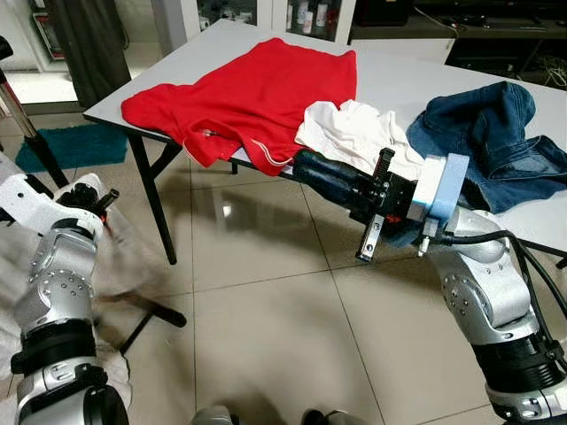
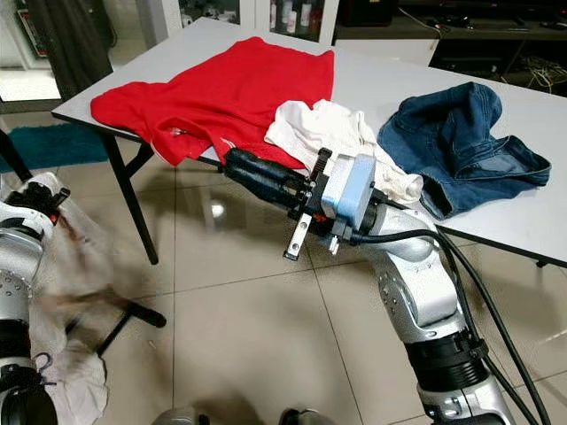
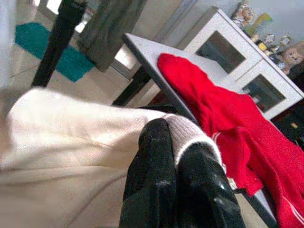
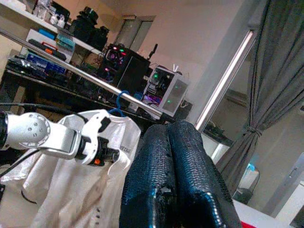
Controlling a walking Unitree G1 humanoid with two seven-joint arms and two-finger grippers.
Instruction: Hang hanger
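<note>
On the metal rail (image 4: 71,69) a blue hanger (image 4: 120,102) hangs with the cream shirt (image 4: 61,190), which the left gripper (image 3: 183,156) clenches; near the table (image 1: 399,80), the right gripper (image 1: 306,164) is closed on nothing.

The pale garment (image 1: 115,266) by the left arm is smeared with motion blur. In the right wrist view the blue hanger hook (image 4: 119,102) shows, its body hidden under cloth.
</note>
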